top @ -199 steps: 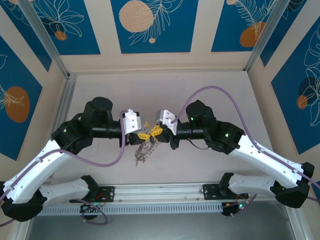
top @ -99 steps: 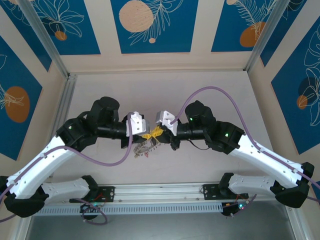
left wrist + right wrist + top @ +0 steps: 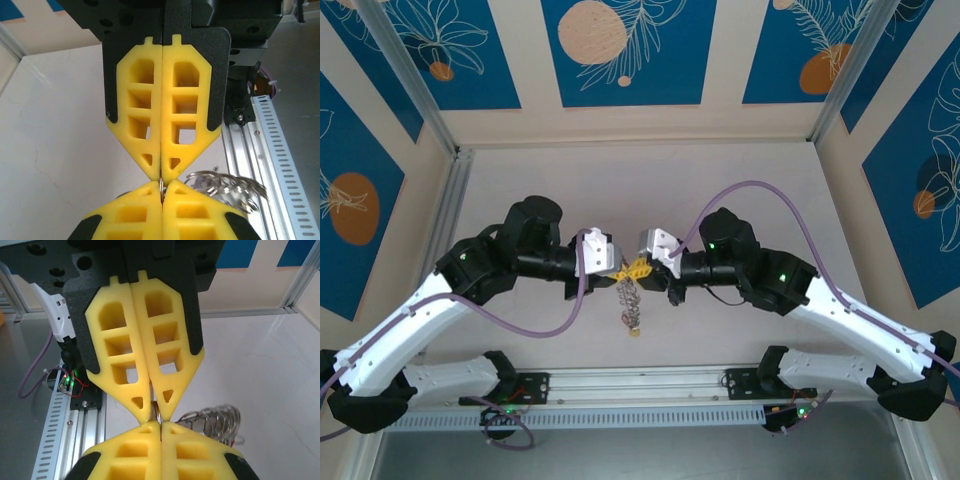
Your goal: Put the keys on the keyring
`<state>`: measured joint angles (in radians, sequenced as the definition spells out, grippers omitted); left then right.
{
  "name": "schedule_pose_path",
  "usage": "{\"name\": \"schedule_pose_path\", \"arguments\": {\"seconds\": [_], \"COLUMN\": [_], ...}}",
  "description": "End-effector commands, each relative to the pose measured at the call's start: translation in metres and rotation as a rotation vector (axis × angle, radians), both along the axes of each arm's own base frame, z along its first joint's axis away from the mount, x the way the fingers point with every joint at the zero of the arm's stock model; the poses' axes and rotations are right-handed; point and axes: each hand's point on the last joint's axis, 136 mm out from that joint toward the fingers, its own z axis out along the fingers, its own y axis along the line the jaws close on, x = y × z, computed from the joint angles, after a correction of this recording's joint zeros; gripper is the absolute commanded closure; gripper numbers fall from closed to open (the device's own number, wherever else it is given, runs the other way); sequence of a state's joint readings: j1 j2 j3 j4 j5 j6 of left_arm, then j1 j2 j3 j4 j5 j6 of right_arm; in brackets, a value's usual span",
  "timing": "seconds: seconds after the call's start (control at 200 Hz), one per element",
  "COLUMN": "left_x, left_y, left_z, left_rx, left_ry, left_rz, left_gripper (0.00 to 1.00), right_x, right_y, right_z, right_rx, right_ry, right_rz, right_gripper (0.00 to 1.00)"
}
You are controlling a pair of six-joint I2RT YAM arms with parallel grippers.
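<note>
Left gripper (image 3: 617,269) and right gripper (image 3: 640,267) meet tip to tip, with the keyring (image 3: 629,300) dangling just below them, fringed with keys (image 3: 227,186). Both are clenched on one thin metal sliver (image 3: 161,185); can't tell if it's ring or key. I'd hold both pinches firm and feed slowly, no pulling apart.

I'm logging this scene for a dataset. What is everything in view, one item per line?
bunch of keys: one, silvery, hanging under the two meeting hands, above the table; the single keys and the ring are too small to tell apart
table: one, pale, under both arms
rail: one, silver, along the table's near edge
wall panels: several, blue with orange discs, behind and beside the table
cables: two, purple, one looping from each arm
arms: two, black and white, reaching inward
left hand: one, yellow fingers, shut on the bunch
right hand: one, yellow fingers, shut on the bunch, tips meeting the left's
</note>
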<state>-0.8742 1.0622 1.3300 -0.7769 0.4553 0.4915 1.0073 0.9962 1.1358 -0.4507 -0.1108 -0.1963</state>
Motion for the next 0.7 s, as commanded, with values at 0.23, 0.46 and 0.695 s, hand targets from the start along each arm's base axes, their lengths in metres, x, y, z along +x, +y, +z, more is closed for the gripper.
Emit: {"name": "schedule_pose_path", "arguments": {"seconds": [0.23, 0.46, 0.695], "left_x": [0.012, 0.017, 0.024], "left_y": [0.0, -0.002, -0.004], "left_z": [-0.005, -0.006, -0.007], "left_rx": [-0.048, -0.066, -0.086], "left_ry": [0.002, -0.005, -0.019], "left_rz": [0.08, 0.106, 0.129], "left_gripper": [1.0, 1.0, 1.0], "right_x": [-0.033, -0.041, -0.042], "right_y": [0.007, 0.009, 0.009], "right_z": [0.046, 0.042, 0.042], "right_rx": [0.16, 0.157, 0.158], "right_ry": [-0.113, -0.096, -0.097], "right_rz": [0.146, 0.194, 0.199], "right_gripper": [1.0, 1.0, 1.0]}}
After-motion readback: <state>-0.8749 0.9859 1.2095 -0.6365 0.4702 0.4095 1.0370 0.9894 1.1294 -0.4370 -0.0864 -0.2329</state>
